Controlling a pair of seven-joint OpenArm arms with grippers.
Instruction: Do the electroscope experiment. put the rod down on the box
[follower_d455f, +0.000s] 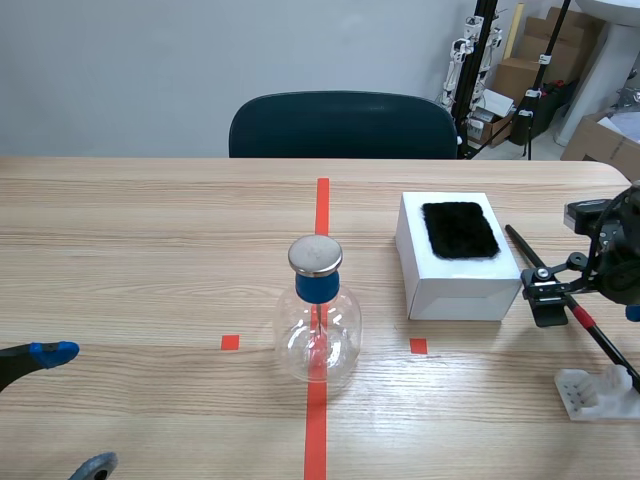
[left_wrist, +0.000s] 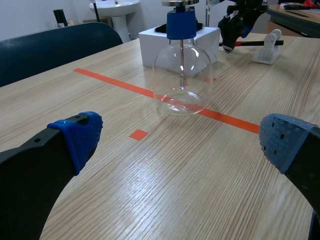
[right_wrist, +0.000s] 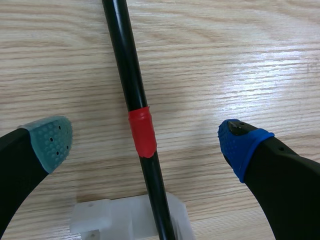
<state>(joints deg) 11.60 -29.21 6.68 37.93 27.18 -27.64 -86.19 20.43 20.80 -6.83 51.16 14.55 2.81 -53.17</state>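
Note:
A black rod (follower_d455f: 530, 255) with a red band (right_wrist: 142, 132) lies slanted to the right of the white box (follower_d455f: 455, 270), its near end on a small white stand (follower_d455f: 595, 392). My right gripper (follower_d455f: 590, 314) is lowered around the rod, open, with one pad on each side of the red band and no contact; its own view shows the rod (right_wrist: 127, 65) running between the fingers (right_wrist: 50, 140). A black fur pad (follower_d455f: 460, 230) lies on top of the box. My left gripper (left_wrist: 182, 142) is open low at the near left, well short of the glass flask electroscope (left_wrist: 182, 75).
The electroscope (follower_d455f: 318, 310), a round glass flask with a blue collar and metal cap, stands on the red tape line at the table's middle. A dark chair (follower_d455f: 342, 125) is behind the far edge. Boxes and stands fill the back right of the room.

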